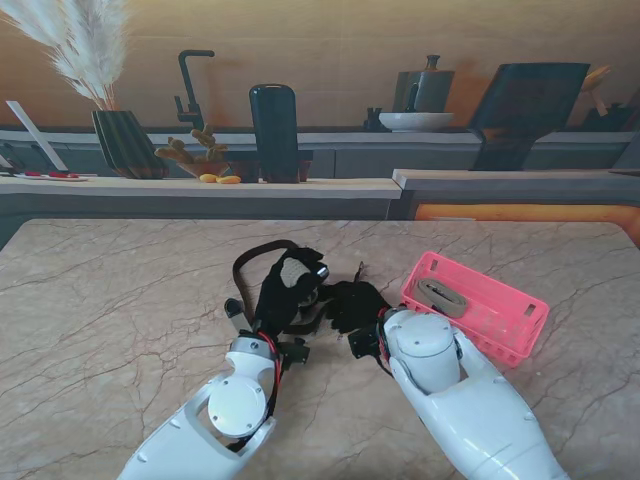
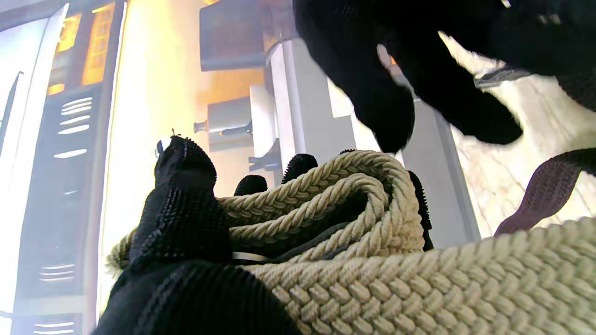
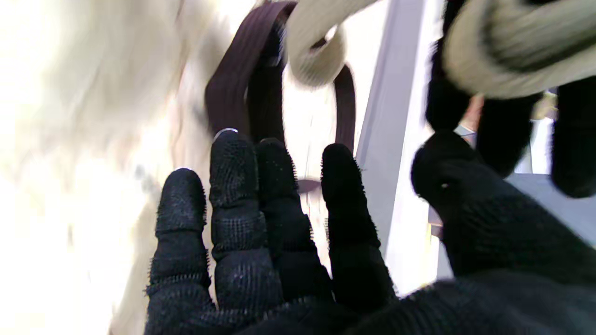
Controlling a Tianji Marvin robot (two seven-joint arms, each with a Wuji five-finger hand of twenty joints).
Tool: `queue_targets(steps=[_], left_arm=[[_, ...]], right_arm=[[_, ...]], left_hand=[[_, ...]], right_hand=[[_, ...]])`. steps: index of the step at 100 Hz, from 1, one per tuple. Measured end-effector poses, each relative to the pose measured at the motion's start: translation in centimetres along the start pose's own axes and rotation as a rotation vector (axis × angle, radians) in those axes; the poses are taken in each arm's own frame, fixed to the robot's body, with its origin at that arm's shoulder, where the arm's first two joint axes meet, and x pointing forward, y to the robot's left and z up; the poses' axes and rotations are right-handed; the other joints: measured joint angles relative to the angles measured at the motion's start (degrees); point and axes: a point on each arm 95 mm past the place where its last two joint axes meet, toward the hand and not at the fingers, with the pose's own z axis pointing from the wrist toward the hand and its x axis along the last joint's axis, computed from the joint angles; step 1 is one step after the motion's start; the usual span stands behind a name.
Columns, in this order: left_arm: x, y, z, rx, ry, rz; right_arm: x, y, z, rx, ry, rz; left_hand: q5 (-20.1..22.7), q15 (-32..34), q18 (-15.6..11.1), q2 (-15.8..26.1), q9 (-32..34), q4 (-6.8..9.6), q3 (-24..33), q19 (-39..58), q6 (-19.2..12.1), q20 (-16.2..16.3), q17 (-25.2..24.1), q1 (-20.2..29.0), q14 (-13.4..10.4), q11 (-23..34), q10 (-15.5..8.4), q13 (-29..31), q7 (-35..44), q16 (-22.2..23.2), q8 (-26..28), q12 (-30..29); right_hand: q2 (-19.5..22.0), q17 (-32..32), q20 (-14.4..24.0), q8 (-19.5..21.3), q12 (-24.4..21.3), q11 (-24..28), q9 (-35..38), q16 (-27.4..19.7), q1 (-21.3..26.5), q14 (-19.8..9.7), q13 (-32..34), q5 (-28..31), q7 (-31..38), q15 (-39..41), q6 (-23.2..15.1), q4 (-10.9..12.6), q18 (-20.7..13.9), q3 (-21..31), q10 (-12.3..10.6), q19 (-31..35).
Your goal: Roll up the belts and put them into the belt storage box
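Likely the beige belt (image 2: 326,209) coil, clutched mid-frame by left hand (image 1: 285,290), is being rolled up; right hand (image 1: 352,305) spread, w/ nothing held.

The stand cam is looking down from above the shoulders, taking in the whole beige marble table (image 1: 120,300) and the counter behind. Both wrist cams are sitting super close, peering along black-gloved fingers. All three are catching the braided cream woven belt (image 1: 292,270) (image 2: 372,232) (image 3: 507,51) and the dark brown strap belt (image 1: 255,255) (image 2: 549,190) (image 3: 233,83).
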Motion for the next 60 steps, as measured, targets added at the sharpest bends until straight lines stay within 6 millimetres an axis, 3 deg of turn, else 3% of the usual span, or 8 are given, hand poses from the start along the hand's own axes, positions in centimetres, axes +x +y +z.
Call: queue_targets(steps=[14, 28, 33, 35, 42, 46, 60], left_arm=[[0.0, -0.6, 0.2, 0.014, -0.004, 0.009], [-0.1, -0.8, 0.4, 0.013, -0.026, 0.021], [-0.2, -0.9, 0.5, 0.003, -0.038, 0.042], [-0.2, -0.9, 0.5, -0.003, -0.037, 0.061], [-0.3, -0.8, 0.8, -0.04, 0.005, 0.188], [-0.6, -0.6, 1.1, -0.067, 0.036, 0.278], [-1.7, -0.7, 1.8, -0.124, 0.072, 0.417]], right_arm=[[-0.4, 1.5, -0.6, -0.09, 0.075, -0.101], [-0.2, 2.7, -2.6, -0.179, 0.184, -0.217], [0.0, 2.8, -3.3, -0.199, 0.244, -0.286], [0.1, 2.8, -3.6, -0.205, 0.27, -0.313], [0.4, 2.9, -4.5, -0.214, 0.351, -0.385], [0.5, 2.9, -5.0, -0.218, 0.387, -0.425], [1.0, 2.9, -6.1, -0.226, 0.455, -0.546]], left_hand=[[0.0, 2.4, 0.0, 0.0, 1.6, 0.0, -0.1, 0.6, -1.1, 0.5, 0.5, 0.6, 0.0, 4.3, 0.0, 1.1, 0.2, 1.5, 0.0, 2.0], [0.0, 14.1, 2.2, -0.8, 5.1, -0.04, -0.6, 8.2, -2.3, 2.6, 7.2, 0.4, 0.6, 20.3, -0.6, 8.5, 0.9, 7.9, 0.4, 14.2], [0.5, 19.8, 4.1, -2.1, 7.6, 1.34, -0.3, 13.0, -2.4, 3.9, 10.7, -0.7, 1.2, 24.9, -0.6, 12.5, 1.0, 10.3, 0.8, 18.5], [0.8, 22.0, 4.6, -2.6, 8.8, 2.02, 1.4, 15.0, -2.4, 4.0, 12.3, -1.9, 1.2, 26.4, -0.6, 14.1, 1.4, 10.8, 0.8, 20.5], [2.2, 30.9, 5.5, -7.1, 13.5, 2.02, 13.5, 23.4, -2.1, 4.1, 19.0, -8.0, 1.2, 30.9, -1.4, 21.3, 1.5, 13.3, 0.8, 24.4], [2.7, 35.4, 5.6, -9.5, 15.3, 2.01, 20.7, 27.6, -1.3, 4.1, 22.4, -11.6, -0.2, 33.1, -2.3, 24.6, 1.5, 15.4, 0.7, 25.9], [3.6, 44.5, 5.4, -13.3, 16.4, 1.95, 37.5, 35.5, 3.2, 3.5, 28.7, -22.0, -3.4, 37.6, -4.4, 27.2, -5.4, 18.8, 1.4, 28.7]], right_hand=[[0.0, 0.0, -0.2, 0.1, 0.0, 0.0, 0.0, -0.1, 0.0, 0.0, 0.0, 0.0, 0.0, 0.0, 0.0, 0.0, 0.0, 1.2, 0.0, 0.0], [0.0, 0.0, -0.2, 0.1, 0.0, 0.0, 0.0, -0.1, 0.0, 0.1, 0.0, 0.0, 0.0, 0.0, 0.0, 0.0, 0.0, 1.8, 0.0, 0.0], [0.0, 0.1, -0.2, 0.1, 0.0, 0.0, 0.0, -0.2, 0.0, 0.1, 0.0, 0.0, 0.0, 0.0, -0.2, 0.0, 0.0, 1.9, 0.0, 0.0], [0.0, 0.1, -0.2, 0.1, -0.2, 0.0, 0.0, -0.2, 0.0, 0.2, 0.0, 0.0, 0.0, 0.0, -0.3, 0.0, 0.0, 2.4, 0.0, 0.0], [-0.2, 0.5, -0.3, 0.1, -0.7, 0.0, 0.0, -0.7, -0.3, 0.1, 0.0, 0.1, 0.2, 0.0, -0.8, 0.0, 0.0, 3.1, 0.0, 0.0], [-1.3, 1.3, -0.3, 0.1, -0.8, 0.0, 0.1, -0.9, -2.0, 0.0, 0.3, 0.3, 0.2, 0.0, -0.9, 0.0, 0.0, 4.0, 0.0, 0.0], [-2.5, 1.7, -0.8, 0.1, -0.9, -0.4, 0.8, -0.9, -6.7, 0.0, 0.6, 0.6, 0.2, -0.7, -0.9, -0.1, 0.3, 2.4, -0.2, 0.0]])
